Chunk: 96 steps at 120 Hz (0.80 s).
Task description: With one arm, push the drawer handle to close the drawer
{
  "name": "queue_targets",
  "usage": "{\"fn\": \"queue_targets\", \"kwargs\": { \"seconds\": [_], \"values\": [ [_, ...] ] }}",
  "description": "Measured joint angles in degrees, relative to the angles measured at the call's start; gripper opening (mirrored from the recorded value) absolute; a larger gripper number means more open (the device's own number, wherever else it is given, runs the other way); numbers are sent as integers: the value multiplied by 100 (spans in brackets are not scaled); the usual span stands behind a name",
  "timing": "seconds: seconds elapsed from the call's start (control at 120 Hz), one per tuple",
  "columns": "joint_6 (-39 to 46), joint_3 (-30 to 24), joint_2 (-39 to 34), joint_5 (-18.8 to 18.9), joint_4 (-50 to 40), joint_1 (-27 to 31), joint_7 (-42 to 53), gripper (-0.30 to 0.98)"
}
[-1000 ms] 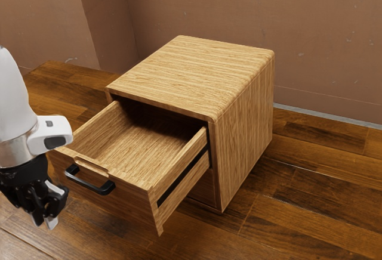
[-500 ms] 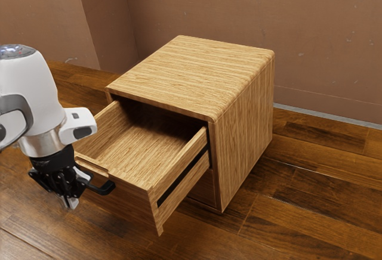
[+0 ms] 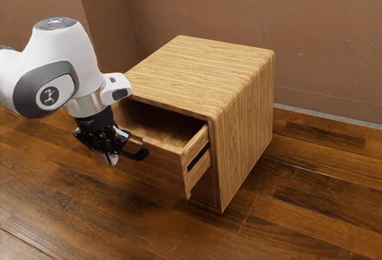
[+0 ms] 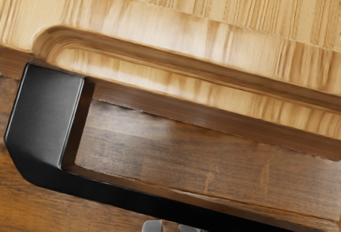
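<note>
Drawer [image 3: 160,168] farther into the cabinet [image 3: 203,72], still partly out, jaws by its handle [image 3: 138,154], apart or together unclear.

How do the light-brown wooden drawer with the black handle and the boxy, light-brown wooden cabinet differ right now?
The drawer is open-topped and hollow, while the cabinet has a closed top.
The drawer is the smaller piece and sticks partway out; the cabinet is the larger housing around its rear.
The drawer's front carries a black handle; the cabinet's visible top and side are plain.
Both share light-brown wood grain.
</note>
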Motion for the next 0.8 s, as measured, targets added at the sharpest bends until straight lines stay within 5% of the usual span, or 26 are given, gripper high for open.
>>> {"fn": "queue_targets", "kwargs": {
  "seconds": [0.333, 0.383, 0.442, 0.517, 0.583, 0.692, 0.8],
  "values": [
    [611, 19, 1503, 528, 1322, 122, 153, -7],
    [652, -37, 1063, 436, 888, 163, 166, -6],
    [535, -601, -201, -185, -138, 171, 157, -6],
    [104, -1037, -1123, -859, -427, 170, 115, 6],
    [-492, -826, -1094, -1159, 561, 171, 33, 21],
    [-1903, 237, 1616, -695, 4439, 181, -51, 40],
    [-2685, 906, 2632, -103, 5515, 289, 106, 51]
  ]
}}
